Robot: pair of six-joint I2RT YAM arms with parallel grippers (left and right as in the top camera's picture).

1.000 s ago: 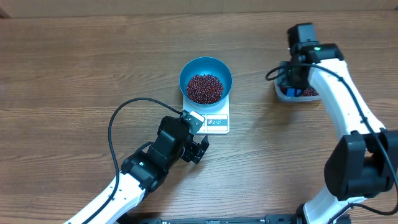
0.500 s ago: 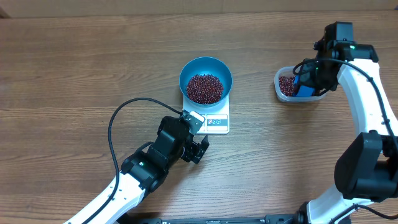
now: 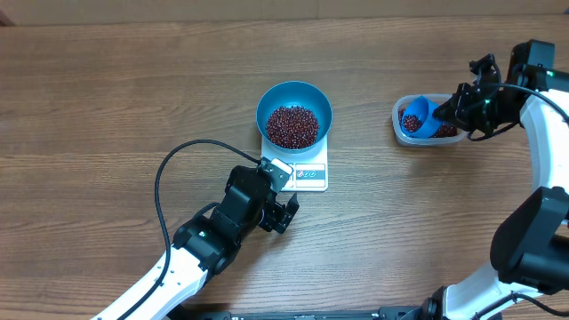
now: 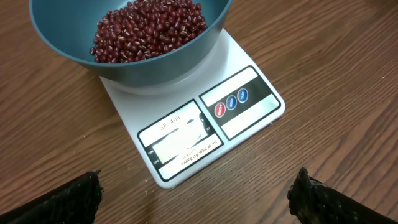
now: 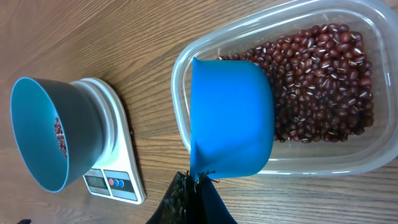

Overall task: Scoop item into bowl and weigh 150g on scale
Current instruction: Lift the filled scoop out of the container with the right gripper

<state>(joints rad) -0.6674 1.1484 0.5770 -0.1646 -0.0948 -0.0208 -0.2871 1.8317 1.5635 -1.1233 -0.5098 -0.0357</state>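
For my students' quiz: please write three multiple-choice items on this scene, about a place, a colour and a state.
1. The bowl stands: A on the scale; B on a plate; C on a shelf.
2. The scoop is: A red; B blue; C white.
3. The left end effector is: A open; B shut on the bowl; C shut on the scale.
Key: 1 A, the scale shows under it. 2 B, plainly blue. 3 A, its fingers stand wide apart.

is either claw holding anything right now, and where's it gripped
The right claw holds the blue scoop by its handle end, with the cup over the clear tub. The left claw is open and holds nothing.
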